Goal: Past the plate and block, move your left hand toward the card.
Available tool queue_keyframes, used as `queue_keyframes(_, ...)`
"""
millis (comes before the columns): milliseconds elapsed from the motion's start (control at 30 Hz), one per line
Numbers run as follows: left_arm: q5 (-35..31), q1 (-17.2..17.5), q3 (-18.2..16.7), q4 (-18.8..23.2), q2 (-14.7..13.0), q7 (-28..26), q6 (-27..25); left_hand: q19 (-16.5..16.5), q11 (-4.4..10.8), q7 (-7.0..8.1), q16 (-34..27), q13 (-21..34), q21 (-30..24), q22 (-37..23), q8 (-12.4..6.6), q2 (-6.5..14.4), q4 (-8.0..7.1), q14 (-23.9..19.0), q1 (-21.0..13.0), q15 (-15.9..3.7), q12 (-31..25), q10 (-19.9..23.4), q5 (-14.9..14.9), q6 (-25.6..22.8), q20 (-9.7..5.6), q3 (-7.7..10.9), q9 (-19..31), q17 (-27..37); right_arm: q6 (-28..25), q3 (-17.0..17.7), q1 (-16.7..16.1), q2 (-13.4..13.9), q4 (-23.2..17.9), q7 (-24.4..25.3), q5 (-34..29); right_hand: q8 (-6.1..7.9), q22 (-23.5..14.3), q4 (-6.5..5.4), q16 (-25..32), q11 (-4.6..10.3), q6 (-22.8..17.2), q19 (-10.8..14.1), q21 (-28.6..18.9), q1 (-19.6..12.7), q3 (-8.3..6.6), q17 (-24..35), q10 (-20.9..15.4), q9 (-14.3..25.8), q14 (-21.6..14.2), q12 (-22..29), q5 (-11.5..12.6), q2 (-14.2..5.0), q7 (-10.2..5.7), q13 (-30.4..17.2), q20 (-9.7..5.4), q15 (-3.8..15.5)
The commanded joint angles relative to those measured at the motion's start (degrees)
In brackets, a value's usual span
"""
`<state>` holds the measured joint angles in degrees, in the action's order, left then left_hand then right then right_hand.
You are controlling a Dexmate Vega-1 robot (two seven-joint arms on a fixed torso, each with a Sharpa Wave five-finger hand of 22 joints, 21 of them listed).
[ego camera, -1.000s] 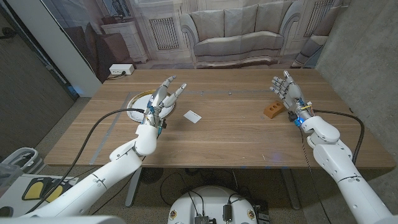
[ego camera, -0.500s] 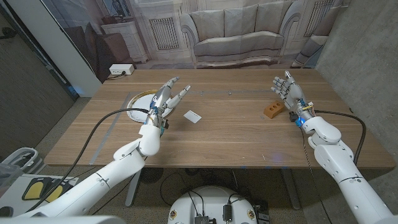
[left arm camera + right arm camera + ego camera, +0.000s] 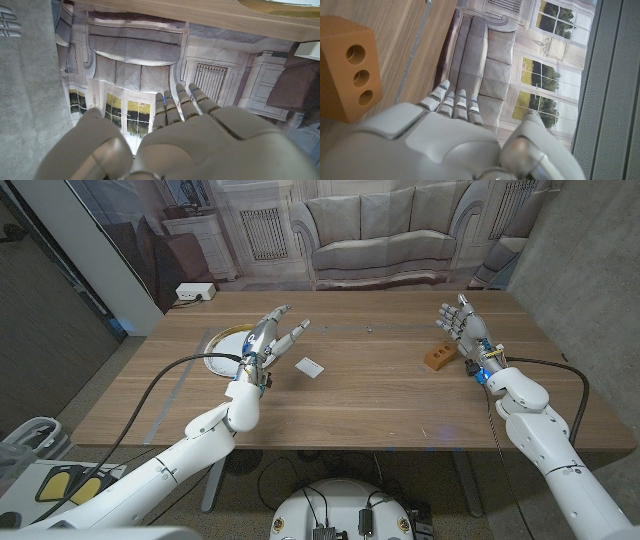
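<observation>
A small white card (image 3: 309, 366) lies on the wooden table (image 3: 380, 395) near the middle. My left hand (image 3: 270, 339) hovers just left of it, fingers spread and reaching toward the far side, holding nothing; the left wrist view shows its palm (image 3: 200, 145). A white plate with a yellow rim (image 3: 222, 341) sits behind and left of that hand. An orange-brown block with holes (image 3: 438, 357) lies at the right, also seen close in the right wrist view as the block (image 3: 347, 75). My right hand (image 3: 460, 320) stands open beside the block, palm upright, its back (image 3: 445, 140) empty.
A black cable (image 3: 170, 375) runs along my left arm over the table's left part. The far table edge meets a backdrop printed with a sofa (image 3: 390, 230). A white power strip (image 3: 194, 292) lies on the far left corner.
My left hand has drifted a little right and away from me, closer to the card, with its fingers closing slightly. The right hand has stayed still.
</observation>
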<state>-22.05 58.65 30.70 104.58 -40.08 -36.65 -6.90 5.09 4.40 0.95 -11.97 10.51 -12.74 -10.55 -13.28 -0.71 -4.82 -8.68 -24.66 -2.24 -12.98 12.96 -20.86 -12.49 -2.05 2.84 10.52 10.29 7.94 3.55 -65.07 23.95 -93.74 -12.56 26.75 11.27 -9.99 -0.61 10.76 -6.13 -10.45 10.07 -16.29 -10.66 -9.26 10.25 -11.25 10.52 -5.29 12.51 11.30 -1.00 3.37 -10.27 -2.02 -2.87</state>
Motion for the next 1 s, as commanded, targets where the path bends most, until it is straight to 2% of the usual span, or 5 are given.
queue_keyframes(33,-3.6,-0.3,1.5,2.1,-1.0,0.4,-4.7,0.3,0.00,0.12,0.1,0.3,-0.3,-0.1,-0.21,0.2,0.24,-0.7,-0.5,-1.95,-0.2,1.0,-0.3,-0.6,-3.20,-0.05,0.2,0.2,0.0,0.1,-0.7,0.2,-1.1,0.8,-0.4,0.14,-0.3,-0.13,0.0,-0.01,-0.7,0.4,0.2,0.3,0.27,0.2,-0.7,0.2,-0.3,0.0,0.4,0.04,0.00,-0.3,-1.14,0.03)
queue_keyframes(167,-5.1,-0.4,2.1,3.2,-1.4,1.1,-7.3,0.5,0.19,0.07,0.2,0.3,-0.3,-0.1,-0.23,0.3,0.27,-0.9,-0.6,-2.01,-0.2,1.1,-0.4,-0.9,-3.31,-0.07,0.2,0.2,0.4,0.3,-1.0,0.2,-1.4,0.8,-0.4,0.14,-0.3,-0.12,0.0,-0.01,-0.7,0.4,0.3,0.3,0.29,0.2,-0.7,0.2,-0.3,0.0,0.4,0.03,0.00,-0.3,-1.14,0.06)
queue_keyframes(733,-8.8,-1.6,4.1,4.5,-1.6,2.2,-11.6,0.7,0.28,0.19,0.2,0.3,-0.3,-0.2,-0.24,0.4,0.34,-1.2,-0.9,-2.14,-0.2,1.7,-0.5,-1.6,-3.26,-0.17,0.2,0.2,0.5,1.4,-2.6,0.2,-3.1,1.9,0.0,0.11,-0.3,-0.08,0.2,0.12,-0.8,0.4,0.6,0.3,0.37,0.2,-1.1,0.2,-0.9,0.1,0.4,-0.03,-0.04,-0.3,-1.07,0.06)
queue_keyframes(1000,-13.1,-2.3,5.9,5.4,-1.6,3.2,-16.8,0.6,0.52,0.46,0.3,0.3,-0.2,-0.2,-0.26,0.5,0.38,-1.3,-1.1,-2.40,-0.1,2.1,-0.6,-2.1,-3.31,-0.24,0.2,0.2,0.5,1.3,-2.5,0.3,-2.7,1.5,0.2,0.08,-0.3,-0.07,0.2,0.10,-0.9,0.5,0.8,0.4,0.44,0.2,-1.5,0.2,-1.2,0.2,0.4,-0.07,-0.09,-0.3,-1.02,0.10)
